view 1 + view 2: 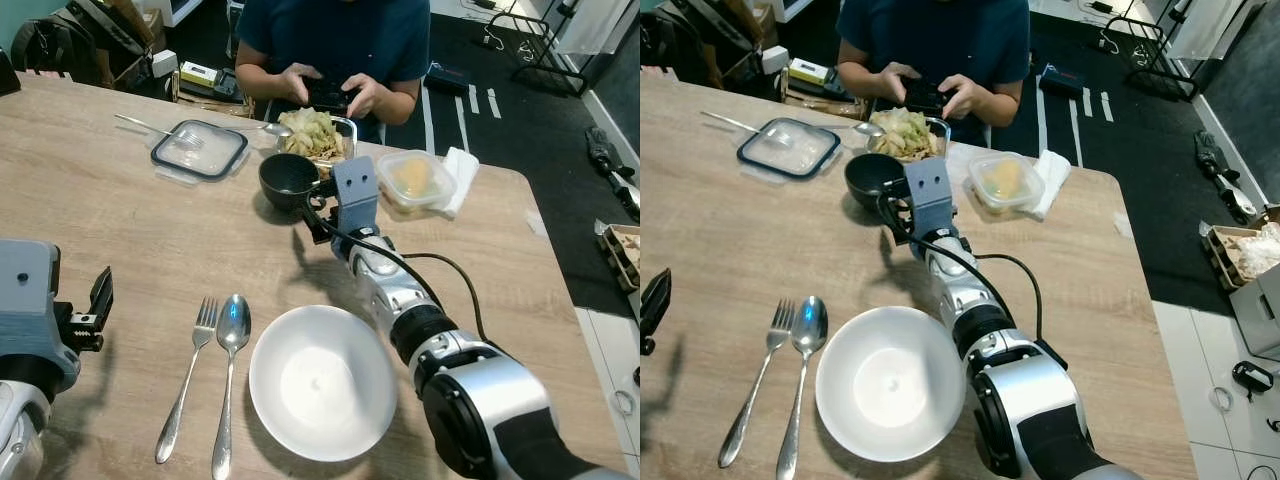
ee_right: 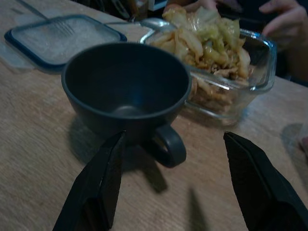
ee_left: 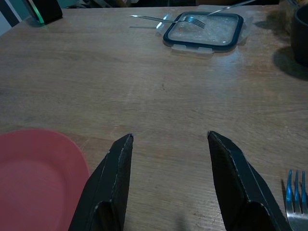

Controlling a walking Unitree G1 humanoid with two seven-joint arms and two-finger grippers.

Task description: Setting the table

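A black cup with its handle toward me stands on the wooden table, just in front of a glass dish of cabbage. My right gripper is stretched out low over the table just short of the cup. It is open, with a finger on either side of the handle and touching nothing. Nearer me lie a white bowl, a spoon and a fork side by side. My left gripper hovers open and empty over bare wood at the near left, beside a red plate.
A person sits at the far side holding a phone. A blue-rimmed lid with a fork on it lies at the far left of the cup. A plastic tub and napkin sit at the right. The table's right edge drops to dark floor.
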